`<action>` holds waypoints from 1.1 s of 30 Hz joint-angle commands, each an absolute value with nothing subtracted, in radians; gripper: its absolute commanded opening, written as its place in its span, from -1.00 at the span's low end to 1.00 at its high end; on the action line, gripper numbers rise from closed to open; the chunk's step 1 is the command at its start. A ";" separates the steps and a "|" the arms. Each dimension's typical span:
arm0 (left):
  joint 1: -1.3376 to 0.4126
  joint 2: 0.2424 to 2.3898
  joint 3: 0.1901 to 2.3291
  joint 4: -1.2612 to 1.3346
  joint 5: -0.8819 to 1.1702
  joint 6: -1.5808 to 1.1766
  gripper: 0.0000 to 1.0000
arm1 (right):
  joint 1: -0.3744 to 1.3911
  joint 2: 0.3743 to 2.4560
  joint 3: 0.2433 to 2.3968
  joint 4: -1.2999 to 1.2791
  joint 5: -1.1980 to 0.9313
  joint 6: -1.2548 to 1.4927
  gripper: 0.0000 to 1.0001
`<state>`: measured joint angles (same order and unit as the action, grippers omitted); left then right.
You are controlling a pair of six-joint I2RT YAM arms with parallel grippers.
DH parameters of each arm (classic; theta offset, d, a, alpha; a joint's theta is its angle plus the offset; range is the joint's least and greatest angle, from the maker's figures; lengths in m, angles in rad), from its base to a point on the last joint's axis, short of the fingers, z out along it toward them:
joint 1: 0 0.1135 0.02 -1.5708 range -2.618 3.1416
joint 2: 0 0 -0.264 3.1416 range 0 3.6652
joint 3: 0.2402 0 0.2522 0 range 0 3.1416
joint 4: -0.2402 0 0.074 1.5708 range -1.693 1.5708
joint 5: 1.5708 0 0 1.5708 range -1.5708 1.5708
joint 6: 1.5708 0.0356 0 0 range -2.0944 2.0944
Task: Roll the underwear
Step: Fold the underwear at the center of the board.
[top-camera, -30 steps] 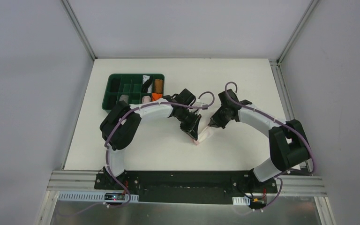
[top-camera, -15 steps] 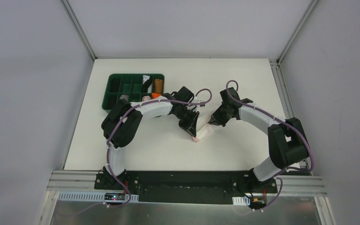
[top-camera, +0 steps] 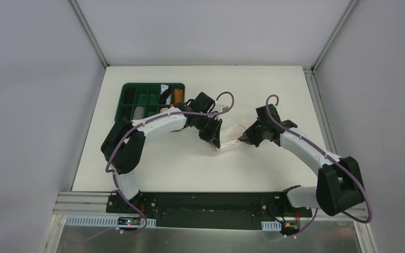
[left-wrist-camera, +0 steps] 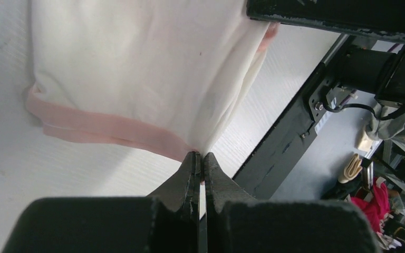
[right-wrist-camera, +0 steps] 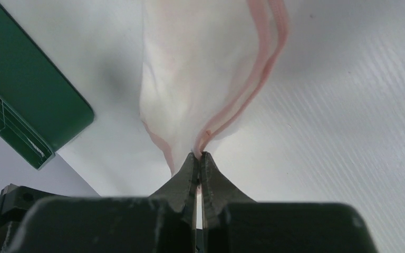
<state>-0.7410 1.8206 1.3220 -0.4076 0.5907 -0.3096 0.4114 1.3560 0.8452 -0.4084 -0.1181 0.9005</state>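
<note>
The green tray [top-camera: 147, 84] is sitting near the far left corner of the table [top-camera: 200, 174], split into several compartments. An orange roll [top-camera: 177, 95] is standing in a compartment at the tray's right end, with a black cloth [top-camera: 166, 97] and a white scrap [top-camera: 164, 87] lying just left of it. A grey roll [top-camera: 140, 112] is resting in a compartment of the near row. The left arm is crossing the tray's near right corner and hiding what lies there.

The white table is filling the floor of a booth with plain grey walls [top-camera: 31, 105], and a black base plate [top-camera: 211, 203] is running along the near edge.

One underwear [top-camera: 231, 143] is showing, the pale pink-white pair with pink edging, and it is hanging stretched between the two grippers around the middle of the table. The left gripper [top-camera: 214, 145] is pinching the pink edging with its jaws pressed together. The right gripper [top-camera: 244, 139] is nipping the opposite end of the fabric, jaws likewise pressed tight.

In all, one tray, two rolls, two loose cloths and two arms are showing.
</note>
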 commanded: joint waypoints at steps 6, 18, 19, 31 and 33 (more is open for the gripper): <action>-0.889 1.731 1.194 -0.348 0.593 -0.446 -1.00 | 0.469 1.111 0.646 -0.450 -0.104 1.006 -1.00; -0.899 1.694 1.106 -0.231 0.652 -0.540 -1.00 | 0.492 1.039 0.669 -0.479 -0.040 0.997 -1.00; -0.896 1.698 1.098 -0.220 0.648 -0.547 -1.00 | 0.492 1.062 0.682 -0.470 -0.038 0.985 -1.00; -0.816 1.740 1.078 -0.199 0.647 -0.539 -1.00 | 0.491 1.317 0.814 -0.393 -0.037 0.880 -1.00; -0.812 1.754 1.074 -0.199 0.648 -0.526 -1.00 | 0.492 1.344 0.826 -0.370 -0.048 0.866 -1.00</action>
<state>-0.8246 1.7195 1.0931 -0.1951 0.6209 -0.5396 0.4919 1.2984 0.7715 -0.4206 -0.0643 0.9195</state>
